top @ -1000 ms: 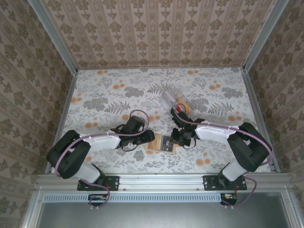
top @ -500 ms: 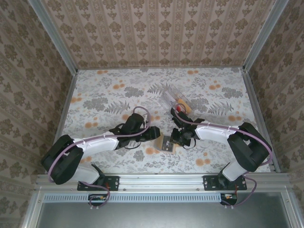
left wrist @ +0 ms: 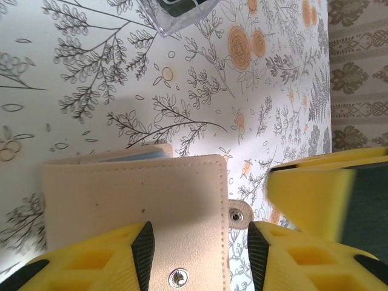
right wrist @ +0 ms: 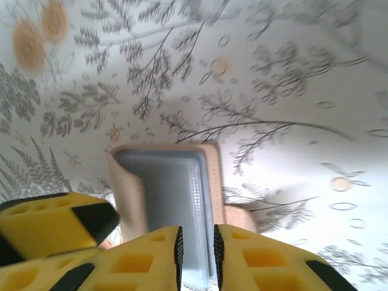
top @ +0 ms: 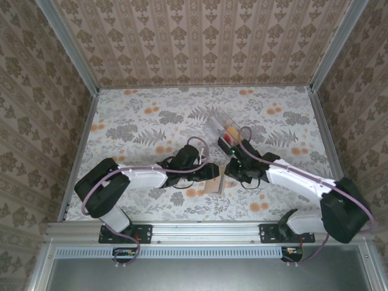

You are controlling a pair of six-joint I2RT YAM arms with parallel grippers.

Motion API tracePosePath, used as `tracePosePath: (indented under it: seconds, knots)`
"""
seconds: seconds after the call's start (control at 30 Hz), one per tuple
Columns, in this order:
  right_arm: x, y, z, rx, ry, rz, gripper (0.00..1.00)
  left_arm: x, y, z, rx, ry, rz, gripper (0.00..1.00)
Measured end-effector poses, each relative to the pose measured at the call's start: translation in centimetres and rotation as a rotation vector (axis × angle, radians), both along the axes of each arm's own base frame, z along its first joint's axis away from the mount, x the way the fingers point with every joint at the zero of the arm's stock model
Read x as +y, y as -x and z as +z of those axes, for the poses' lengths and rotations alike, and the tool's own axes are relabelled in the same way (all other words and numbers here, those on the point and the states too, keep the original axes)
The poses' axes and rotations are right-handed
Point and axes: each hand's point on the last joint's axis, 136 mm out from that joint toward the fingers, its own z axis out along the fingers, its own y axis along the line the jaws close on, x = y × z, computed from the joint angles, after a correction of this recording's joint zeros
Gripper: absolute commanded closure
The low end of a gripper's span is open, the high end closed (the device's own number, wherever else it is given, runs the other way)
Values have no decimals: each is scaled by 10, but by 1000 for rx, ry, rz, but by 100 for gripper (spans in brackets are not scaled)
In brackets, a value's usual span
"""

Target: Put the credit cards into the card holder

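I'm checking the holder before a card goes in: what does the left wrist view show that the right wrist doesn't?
Left wrist adds the card holder's tan outer face with its snap, and a clear tray corner. Right wrist adds its grey-blue inside, below the right gripper. Both share the holder and the floral table.

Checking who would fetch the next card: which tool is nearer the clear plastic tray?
Right. The right tool sits just nearside of the clear plastic tray; the left tool is farther left, straddling the card holder.
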Motion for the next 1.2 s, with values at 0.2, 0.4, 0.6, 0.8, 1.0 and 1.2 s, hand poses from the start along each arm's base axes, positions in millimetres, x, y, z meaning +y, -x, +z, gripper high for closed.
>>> tracePosePath:
  seconds: [0.2, 0.4, 0.6, 0.8, 1.0, 1.2]
  knots:
    - [-12, 10, -2, -2, -21, -25, 78, -7, 0, -20, 64, -5, 14, 60]
    - [6, 8, -5, 17, -88, 6, 85, -7, -1, -24, 88, -5, 52, 63]
    - [20, 4, -16, 60, -101, 38, 88, 1, -4, -17, 62, -15, 88, 63]
    - [32, -2, -25, 85, -122, 60, 89, 2, -7, -11, 45, -13, 104, 64]
    - [34, 1, -43, 136, -87, 81, 89, 3, -7, -12, 46, -15, 105, 65]
    - [32, 3, -49, 149, -71, 93, 89, 4, -6, -13, 45, -25, 101, 62]
